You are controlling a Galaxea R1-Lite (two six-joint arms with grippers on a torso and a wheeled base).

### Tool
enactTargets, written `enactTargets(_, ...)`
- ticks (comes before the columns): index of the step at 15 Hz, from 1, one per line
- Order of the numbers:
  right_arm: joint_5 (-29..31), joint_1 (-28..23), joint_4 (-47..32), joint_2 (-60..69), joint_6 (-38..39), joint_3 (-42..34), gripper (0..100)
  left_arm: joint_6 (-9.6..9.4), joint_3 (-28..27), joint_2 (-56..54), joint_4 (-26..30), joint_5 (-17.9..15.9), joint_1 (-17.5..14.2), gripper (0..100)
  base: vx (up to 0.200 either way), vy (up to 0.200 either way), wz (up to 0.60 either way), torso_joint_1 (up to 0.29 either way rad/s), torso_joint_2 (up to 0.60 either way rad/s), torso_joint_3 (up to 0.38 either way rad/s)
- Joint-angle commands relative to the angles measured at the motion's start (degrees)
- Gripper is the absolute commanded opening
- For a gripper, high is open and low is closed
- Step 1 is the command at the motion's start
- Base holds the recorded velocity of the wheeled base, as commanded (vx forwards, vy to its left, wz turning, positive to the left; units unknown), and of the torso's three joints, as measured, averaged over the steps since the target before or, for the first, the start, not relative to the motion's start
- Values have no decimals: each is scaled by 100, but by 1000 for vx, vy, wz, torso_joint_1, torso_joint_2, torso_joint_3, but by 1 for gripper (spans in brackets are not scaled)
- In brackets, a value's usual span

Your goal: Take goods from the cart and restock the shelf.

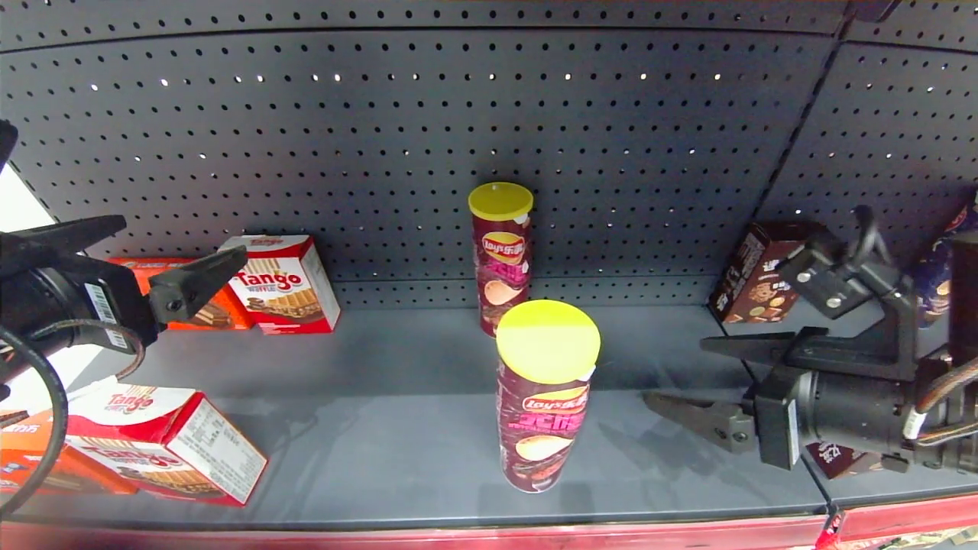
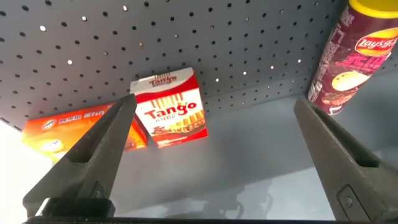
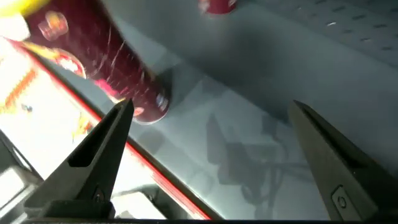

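Front chip can (image 1: 542, 412) stands upright near the shelf (image 1: 382, 428) edge; second can (image 1: 500, 260) just behind it; left gripper (image 1: 183, 238) spread wide and empty to its left; right gripper (image 1: 674, 372) likewise to its right.

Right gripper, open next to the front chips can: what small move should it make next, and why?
Probably move the right gripper left, up to the front chips can, to nudge it left. Its fingers are open and empty, and the front chips can stands upright, apart from them, but a little right of the can behind, so this placement doesn't look finished.
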State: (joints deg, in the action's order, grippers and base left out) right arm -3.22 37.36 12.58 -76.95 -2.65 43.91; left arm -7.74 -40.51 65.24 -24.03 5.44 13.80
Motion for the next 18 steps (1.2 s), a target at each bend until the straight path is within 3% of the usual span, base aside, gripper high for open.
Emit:
enactTargets(1, 5, 60, 8, -453, -122, 47, 100, 1, -98, 146, 3, 1, 0, 100, 0, 0, 0, 0, 0, 0)
enactTargets(18, 155, 438, 16, -1455, -166, 592, 100, 9, -150, 182, -5, -113, 0, 100, 0, 0, 0, 0, 0, 0)
